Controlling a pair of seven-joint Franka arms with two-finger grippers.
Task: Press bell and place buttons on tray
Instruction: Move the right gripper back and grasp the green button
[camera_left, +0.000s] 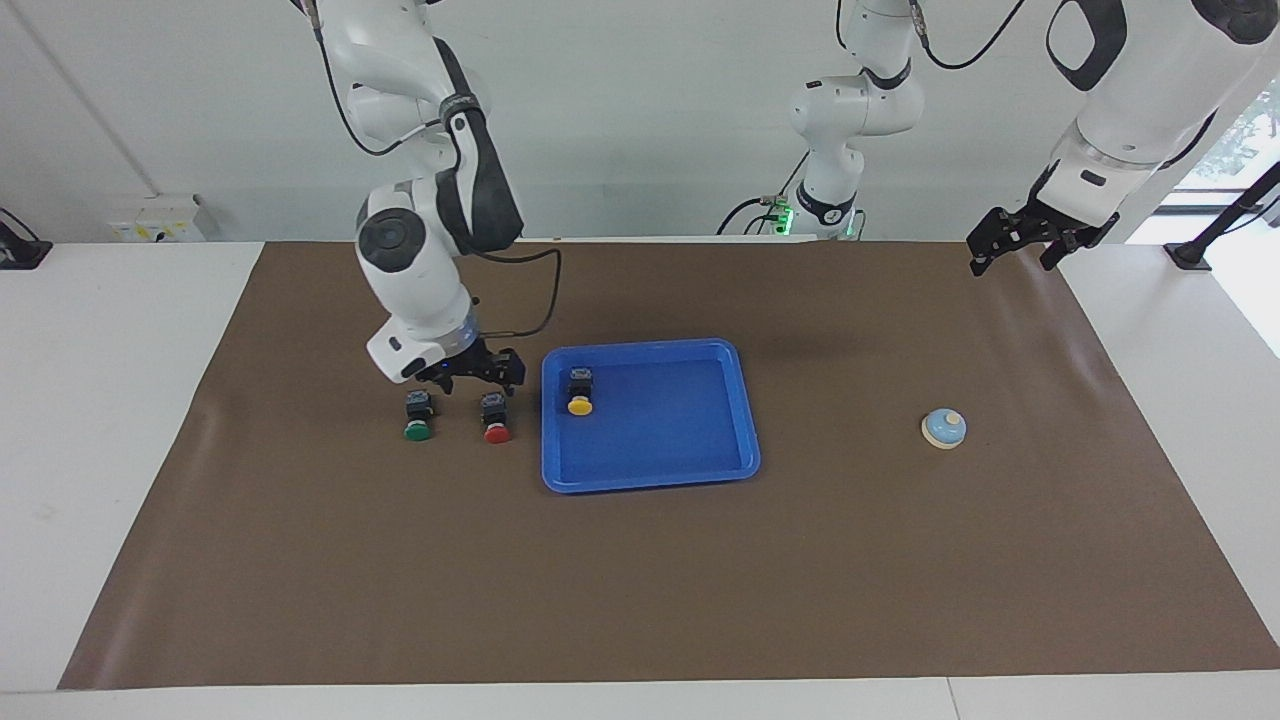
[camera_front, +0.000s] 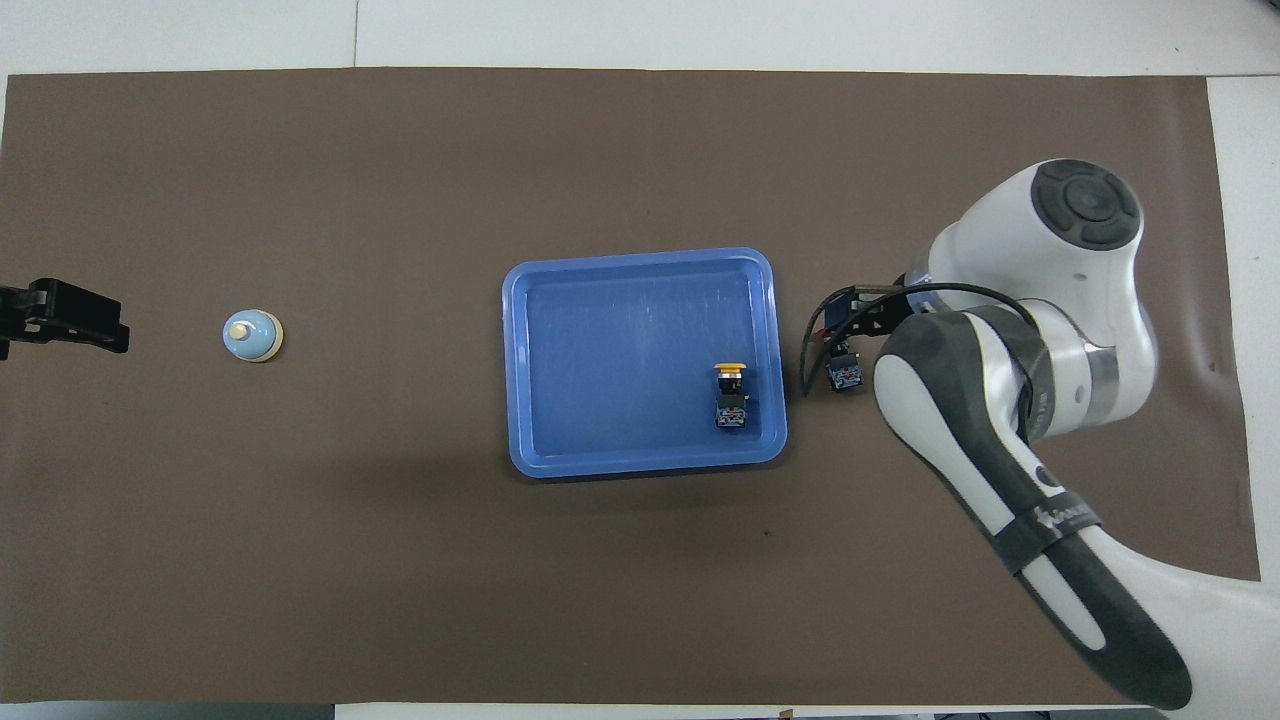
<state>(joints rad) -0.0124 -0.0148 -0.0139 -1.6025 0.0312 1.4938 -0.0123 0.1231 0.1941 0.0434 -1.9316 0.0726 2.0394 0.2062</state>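
We find the yellow button (camera_left: 579, 393) lying in the tray (camera_left: 700, 470); right gripper (camera_left: 478, 370) open, empty, over the red button (camera_left: 496, 418); left gripper (camera_left: 1018, 240) waits open, empty

Legible text: none confirmed. Right arm (camera_front: 1040, 520) carried white lettering on black forearm band, overhead view; characters too small and skewed to read. No readable labels, numbers or signs noted on tray (camera_left: 745, 400), bell (camera_left: 943, 428), buttons or brown mat (camera_left: 640, 580). White wall box (camera_left: 155, 222) showed marks, illegible.
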